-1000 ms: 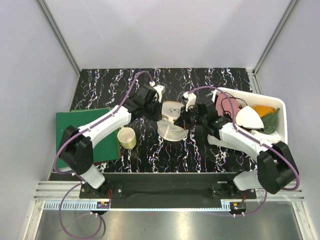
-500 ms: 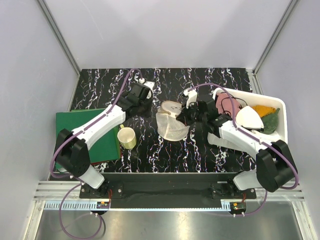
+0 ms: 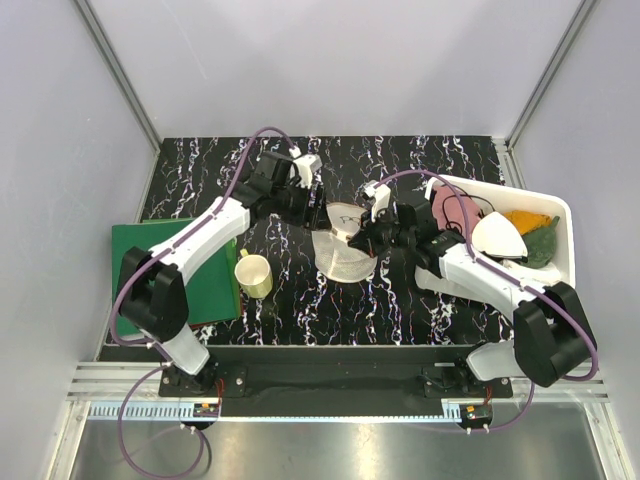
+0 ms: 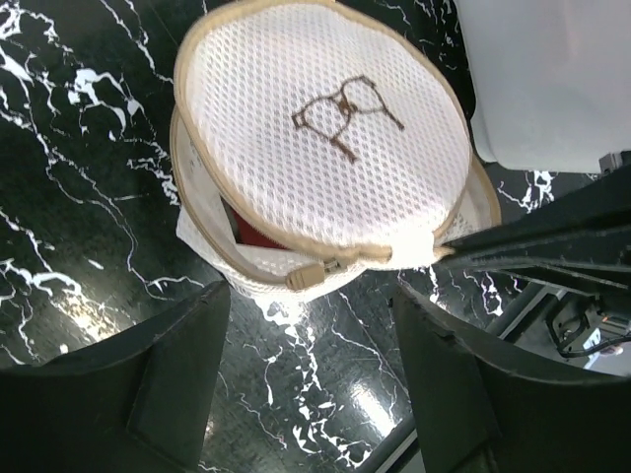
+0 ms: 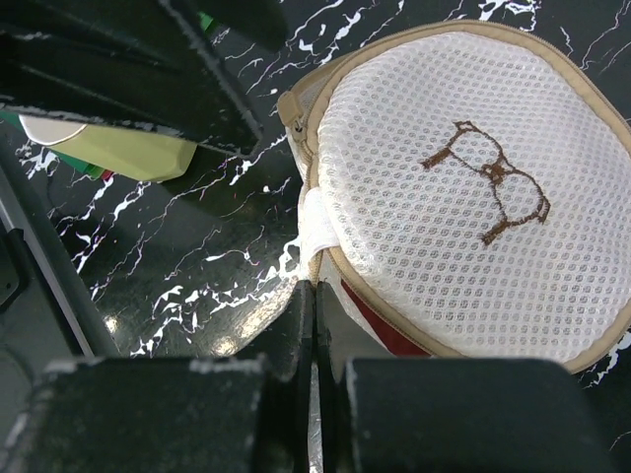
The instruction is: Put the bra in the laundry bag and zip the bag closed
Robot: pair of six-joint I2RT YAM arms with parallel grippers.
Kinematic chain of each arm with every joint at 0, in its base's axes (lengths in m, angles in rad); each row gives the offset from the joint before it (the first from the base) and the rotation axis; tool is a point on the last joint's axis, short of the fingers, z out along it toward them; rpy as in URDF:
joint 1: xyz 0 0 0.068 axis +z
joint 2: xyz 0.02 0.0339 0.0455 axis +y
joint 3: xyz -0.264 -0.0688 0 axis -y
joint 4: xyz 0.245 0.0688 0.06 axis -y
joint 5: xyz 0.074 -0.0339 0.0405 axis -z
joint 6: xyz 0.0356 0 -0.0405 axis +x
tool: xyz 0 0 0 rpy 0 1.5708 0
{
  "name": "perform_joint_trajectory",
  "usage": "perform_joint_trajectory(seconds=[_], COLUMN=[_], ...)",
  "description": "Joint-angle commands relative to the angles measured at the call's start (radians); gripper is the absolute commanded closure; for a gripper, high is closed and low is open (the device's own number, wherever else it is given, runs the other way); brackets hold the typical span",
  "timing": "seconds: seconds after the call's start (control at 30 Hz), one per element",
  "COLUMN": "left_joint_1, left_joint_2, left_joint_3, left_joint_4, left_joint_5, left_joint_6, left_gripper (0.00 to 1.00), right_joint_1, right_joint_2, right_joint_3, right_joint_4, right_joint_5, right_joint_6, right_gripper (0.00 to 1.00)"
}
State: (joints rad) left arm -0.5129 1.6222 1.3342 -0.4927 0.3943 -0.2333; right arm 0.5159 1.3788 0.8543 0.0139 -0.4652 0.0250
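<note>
Two grippers: left gripper [image 4: 312,296] spread, aimed at the zipper pull [image 4: 311,276]; right gripper [image 5: 314,296] pinching the bag's white tab [image 5: 314,222].
Bra [image 4: 251,227]: seen inside the laundry bag [image 4: 325,128], middle of the bench [image 3: 450,170].
Handling: soft, light mesh, easily crumpled; pull best gripped.

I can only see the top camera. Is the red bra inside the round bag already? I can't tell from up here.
Observer: Yes. The left wrist view shows the bra as red fabric inside the laundry bag, seen through a gap under its rim.
Operator: So is the zip shut?
Observer: Not yet. The zipper slider sits at the end of that gap, and the gap is open.
Operator: Is the right hand holding anything?
Observer: The right wrist view shows the right gripper shut on a white tab at the bag's edge.
</note>
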Motion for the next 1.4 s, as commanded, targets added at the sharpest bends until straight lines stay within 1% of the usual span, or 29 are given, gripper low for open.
perform_joint_trajectory(seconds=[0.0,0.03,0.13,0.2,0.27,0.33,0.4,0.43,0.5,0.53,0.6,0.73,0.77,0.93,1.13,1.17,1.2,1.23,1.3,1.37], left_joint_1=[0.011,0.016,0.017,0.017,0.016,0.016,0.016,0.013,0.01,0.01,0.008,0.007,0.007,-0.001,-0.001,-0.001,-0.001,-0.001,-0.001,0.001], left_joint_2=[0.057,0.094,0.134,0.14,0.14,0.14,0.131,0.122,0.113,0.107,0.099,0.068,0.065,0.042,0.042,0.042,0.042,0.041,0.047,0.048], left_joint_3=[0.108,0.129,0.168,0.169,0.161,0.157,0.155,0.154,0.151,0.148,0.138,0.117,0.112,0.114,0.114,0.112,0.114,0.117,0.128,0.137], left_joint_4=[-0.038,-0.067,-0.09,-0.095,-0.096,-0.101,-0.099,-0.101,-0.101,-0.099,-0.101,-0.101,-0.101,-0.101,-0.103,-0.103,-0.104,-0.115,-0.147,-0.167], left_joint_5=[0.106,0.144,0.191,0.202,0.192,0.192,0.193,0.187,0.17,0.161,0.153,0.101,0.092,0.035,0.006,0.005,-0.011,-0.026,-0.078,-0.118], left_joint_6=[0.068,0.084,0.104,0.106,0.107,0.111,0.106,0.103,0.103,0.103,0.1,0.097,0.097,0.089,0.088,0.089,0.091,0.091,0.091,0.091], left_gripper=[0.28,0.28,0.3,0.35,0.37,0.45,0.5,0.54,0.58,0.63,0.67,0.73,0.76,0.79,0.86,0.89,0.95,0.99,1.0,1.0], right_joint_1=[-0.008,-0.008,-0.01,-0.011,-0.014,-0.017,-0.02,-0.022,-0.024,-0.024,-0.024,-0.027,-0.027,-0.027,-0.027,-0.027,-0.027,-0.027,-0.027,-0.028], right_joint_2=[-0.037,-0.035,-0.037,-0.043,-0.046,-0.049,-0.047,-0.049,-0.049,-0.046,-0.044,-0.041,-0.04,-0.035,-0.027,-0.026,-0.027,-0.027,-0.034,-0.031], right_joint_3=[0.014,0.015,0.015,0.011,0.008,0.006,0.006,0.006,0.005,0.006,0.006,0.006,0.006,0.005,0.012,0.014,0.014,0.014,0.015,0.022], right_joint_4=[0.047,0.049,0.049,0.049,0.049,0.047,0.049,0.049,0.049,0.049,0.047,0.047,0.046,0.046,0.043,0.041,0.038,0.037,0.031,0.015], right_joint_5=[-0.05,-0.053,-0.055,-0.053,-0.055,-0.056,-0.055,-0.055,-0.056,-0.056,-0.056,-0.055,-0.059,-0.061,-0.069,-0.069,-0.067,-0.053,-0.023,0.06], right_joint_6=[-0.007,-0.005,-0.004,-0.005,-0.005,-0.005,-0.005,-0.005,-0.004,-0.004,-0.002,0.0,0.0,0.006,0.006,0.004,0.003,0.0,-0.003,-0.008], right_gripper=[1.0,1.0,1.0,1.0,1.0,1.0,1.0,1.0,1.0,1.0,1.0,1.0,1.0,1.0,1.0,1.0,1.0,1.0,1.0,1.0])
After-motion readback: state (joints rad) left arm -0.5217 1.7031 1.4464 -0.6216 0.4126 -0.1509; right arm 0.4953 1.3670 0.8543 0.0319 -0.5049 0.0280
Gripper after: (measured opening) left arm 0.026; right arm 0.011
